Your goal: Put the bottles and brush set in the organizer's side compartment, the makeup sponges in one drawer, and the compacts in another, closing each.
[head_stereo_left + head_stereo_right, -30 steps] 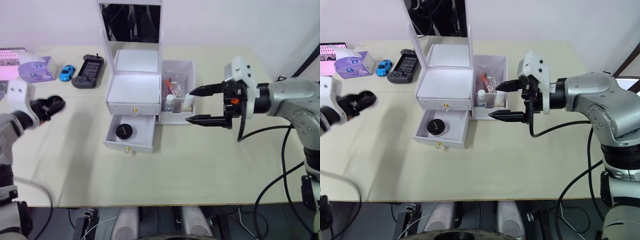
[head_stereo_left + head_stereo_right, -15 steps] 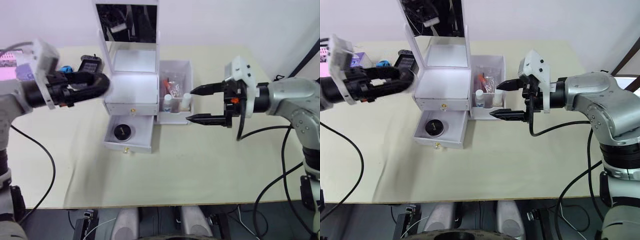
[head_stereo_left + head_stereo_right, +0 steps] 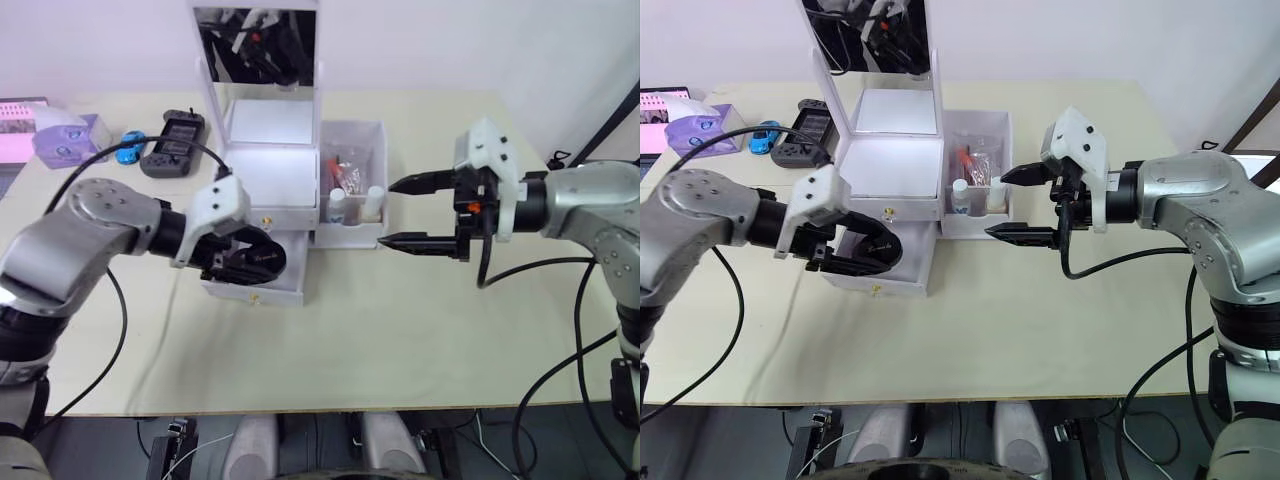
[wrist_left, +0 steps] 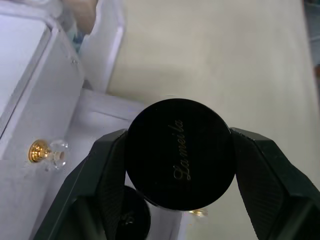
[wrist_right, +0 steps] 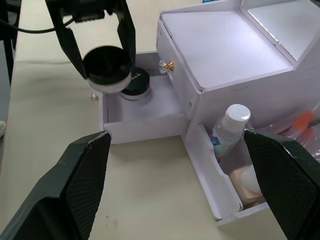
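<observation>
Currently, a round flat black compact point(image 4: 179, 153) is being gripped by the left pincer point(image 3: 248, 262) over the white organizer's open lower drawer point(image 5: 142, 117), where another black compact point(image 5: 136, 83) is lying. Meanwhile, the right pincer point(image 3: 408, 213) is being held spread and empty beside the side compartment point(image 3: 352, 236).

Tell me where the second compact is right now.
The compact is clamped in the left hand, held over the open lower drawer, just above the other compact lying inside.

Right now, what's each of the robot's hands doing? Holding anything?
Left hand: closed on a black compact, above the open lower drawer.
Right hand: open, holding nothing, beside the organizer.
</observation>
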### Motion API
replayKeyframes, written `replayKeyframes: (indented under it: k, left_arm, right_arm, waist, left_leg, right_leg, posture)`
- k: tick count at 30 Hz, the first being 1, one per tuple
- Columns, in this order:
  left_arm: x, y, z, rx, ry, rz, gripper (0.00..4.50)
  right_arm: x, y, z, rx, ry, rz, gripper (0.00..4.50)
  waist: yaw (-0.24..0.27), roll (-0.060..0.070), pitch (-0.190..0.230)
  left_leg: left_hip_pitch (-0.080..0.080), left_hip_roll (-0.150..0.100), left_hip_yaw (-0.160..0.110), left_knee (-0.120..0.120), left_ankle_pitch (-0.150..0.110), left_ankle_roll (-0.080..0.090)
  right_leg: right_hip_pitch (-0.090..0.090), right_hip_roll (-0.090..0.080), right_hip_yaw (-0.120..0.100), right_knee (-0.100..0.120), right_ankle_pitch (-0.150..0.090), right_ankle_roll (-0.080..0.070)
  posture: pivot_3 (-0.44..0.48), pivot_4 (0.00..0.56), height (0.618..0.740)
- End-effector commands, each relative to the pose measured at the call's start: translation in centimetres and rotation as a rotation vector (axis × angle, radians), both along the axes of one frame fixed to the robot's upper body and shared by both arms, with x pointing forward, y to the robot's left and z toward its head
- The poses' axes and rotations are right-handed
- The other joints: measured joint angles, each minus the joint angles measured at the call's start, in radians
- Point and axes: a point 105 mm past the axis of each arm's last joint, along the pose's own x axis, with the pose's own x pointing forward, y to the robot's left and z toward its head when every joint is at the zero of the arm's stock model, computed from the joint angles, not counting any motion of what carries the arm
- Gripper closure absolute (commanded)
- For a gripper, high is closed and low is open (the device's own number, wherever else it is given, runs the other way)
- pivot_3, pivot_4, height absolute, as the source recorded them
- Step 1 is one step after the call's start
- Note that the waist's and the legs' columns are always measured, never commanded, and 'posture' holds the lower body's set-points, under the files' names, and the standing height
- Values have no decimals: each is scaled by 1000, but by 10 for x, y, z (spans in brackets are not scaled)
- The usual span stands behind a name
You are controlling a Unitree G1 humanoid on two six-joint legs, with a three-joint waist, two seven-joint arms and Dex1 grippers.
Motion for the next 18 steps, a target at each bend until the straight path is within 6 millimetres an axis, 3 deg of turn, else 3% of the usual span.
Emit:
replayKeyframes:
  k: [1,9,18]
  left_arm:
    - [11,-7,0,50,-105,-23,1902]
    - [26,-11,-25,125,-142,-11,1902]
    - [36,-14,-37,73,-123,26,1902]
  right_arm:
    - [-4,-3,14,-8,-74,-14,0]
    - [-3,-6,16,-12,-81,-41,0]
    - [1,-7,24,9,-82,-71,0]
  waist:
    - [2,0,0]
    - [0,0,0]
    - [1,0,0]
  left_leg:
    - [0,0,0,1,0,0]
    - [0,0,0,0,0,0]
    - [0,0,-1,0,0,0]
  right_leg:
    - [1,0,0,0,0,0]
    - [1,0,0,-1,0,2]
    - [1,0,0,0,0,2]
  posture:
    - [0,150,740]
    - [0,150,740]
    - [0,150,740]
